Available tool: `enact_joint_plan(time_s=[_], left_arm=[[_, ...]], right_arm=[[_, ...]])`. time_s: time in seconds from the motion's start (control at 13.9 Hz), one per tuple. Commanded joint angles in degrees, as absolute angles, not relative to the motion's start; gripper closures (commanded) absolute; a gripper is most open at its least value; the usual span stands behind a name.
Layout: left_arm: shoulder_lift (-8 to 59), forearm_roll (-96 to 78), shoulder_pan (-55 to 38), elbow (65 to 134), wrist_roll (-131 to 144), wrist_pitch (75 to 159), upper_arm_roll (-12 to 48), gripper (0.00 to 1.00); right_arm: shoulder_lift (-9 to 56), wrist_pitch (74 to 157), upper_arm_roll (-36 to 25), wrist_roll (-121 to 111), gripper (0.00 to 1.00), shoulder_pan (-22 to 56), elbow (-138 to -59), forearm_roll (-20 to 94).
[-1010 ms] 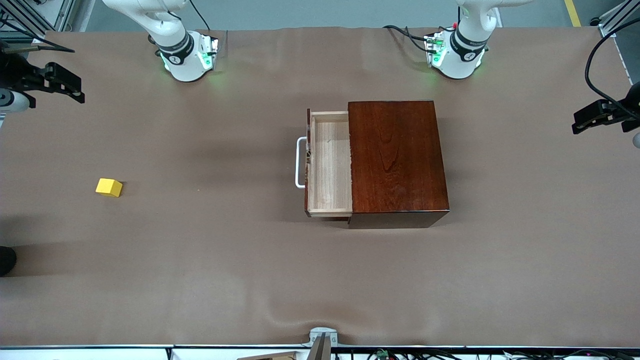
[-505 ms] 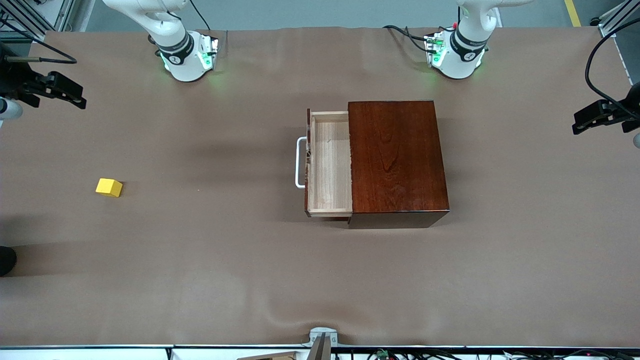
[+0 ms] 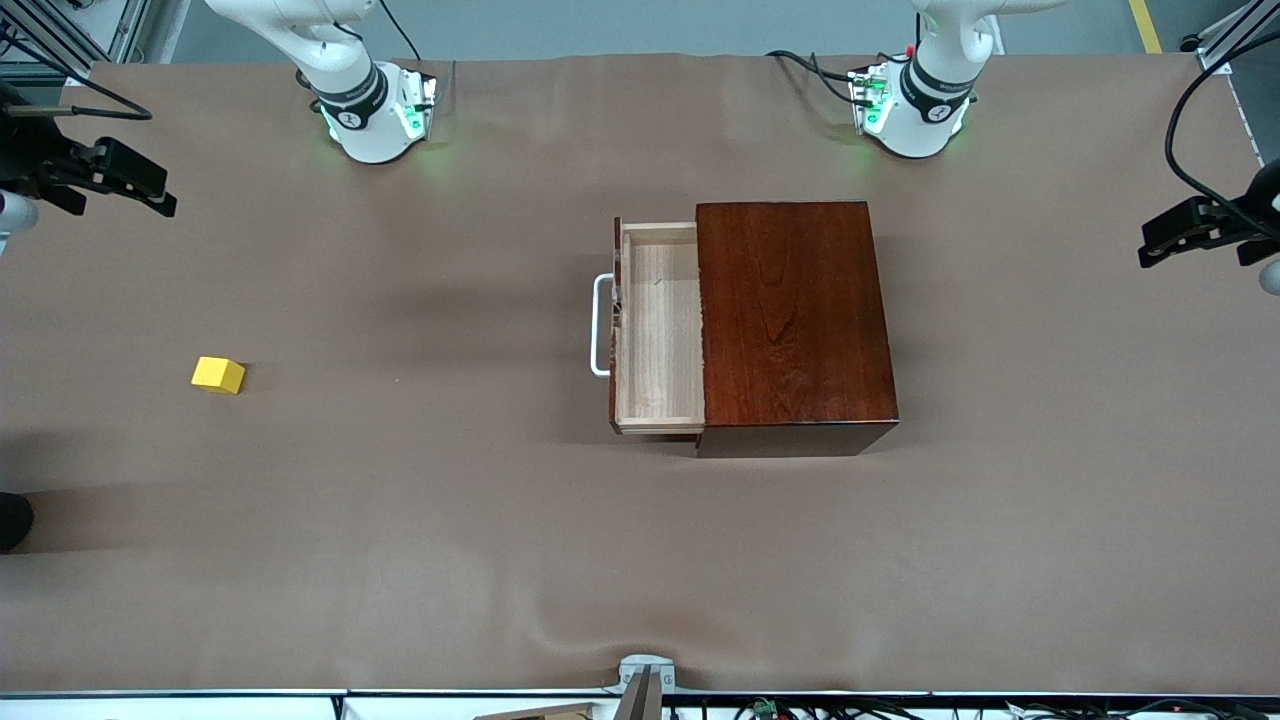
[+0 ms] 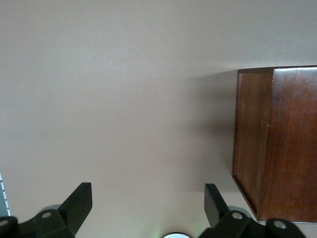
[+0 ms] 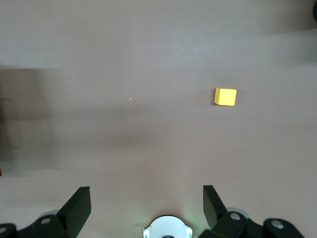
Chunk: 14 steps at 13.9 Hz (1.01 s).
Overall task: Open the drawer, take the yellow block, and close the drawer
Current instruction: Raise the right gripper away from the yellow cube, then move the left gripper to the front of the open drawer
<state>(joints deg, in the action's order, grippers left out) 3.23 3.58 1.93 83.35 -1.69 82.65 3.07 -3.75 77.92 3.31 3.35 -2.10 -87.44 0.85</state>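
My right gripper (image 5: 143,208) is hanging open over the right arm's end of the surface, the arm nearer the yellow block (image 3: 218,375) lying there; my left gripper (image 4: 146,208) is waiting open over the left arm's end, well away from the open, empty drawer (image 3: 660,325).

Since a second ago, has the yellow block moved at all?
No. The yellow block lies at the same spot on the table, equally distant from the drawer handle.

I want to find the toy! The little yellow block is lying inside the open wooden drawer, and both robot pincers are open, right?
Not quite. The small bright yellow block lies on the brown table, toward the right arm's end, as the front view shows. The pale wooden drawer is open, and both pincers are open.
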Motion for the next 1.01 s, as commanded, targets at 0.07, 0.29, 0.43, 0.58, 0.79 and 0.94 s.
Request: enact_joint_plan(time_s=[0.07, 0.29, 0.43, 0.58, 0.79, 0.94], left_arm=[[1.7, 2.7, 1.1, 83.7, -1.5, 82.4, 3.3, 0.0], [2.4, -1.5, 0.8, 83.1, 6.5, 82.4, 8.3, 0.0], [3.9, -1.7, -0.5, 81.7, 16.8, 82.4, 14.8, 0.0], [7.2, -1.8, -1.8, 79.0, 26.8, 83.2, 21.0, 0.0], [12.5, -1.7, -7.6, 77.5, 43.5, 89.9, 25.4, 0.0], [16.6, -1.4, -14.3, 77.2, 54.3, 96.3, 25.1, 0.0]], right_arm=[[-4.6, 78.0, 3.8, 4.0, 0.0, -2.5, -87.6, 1.5], [-4.5, 78.1, 3.8, 4.0, 0.0, -2.7, -87.6, 1.7], [-4.5, 78.1, 3.8, 4.0, 0.0, -2.7, -87.6, 1.8], [-4.5, 78.1, 3.8, 4.0, 0.0, -2.7, -87.6, 1.8], [-4.5, 78.0, 3.8, 4.0, 0.0, -2.7, -87.6, 1.8], [-4.5, 78.0, 3.8, 4.0, 0.0, -2.7, -87.6, 1.8]])
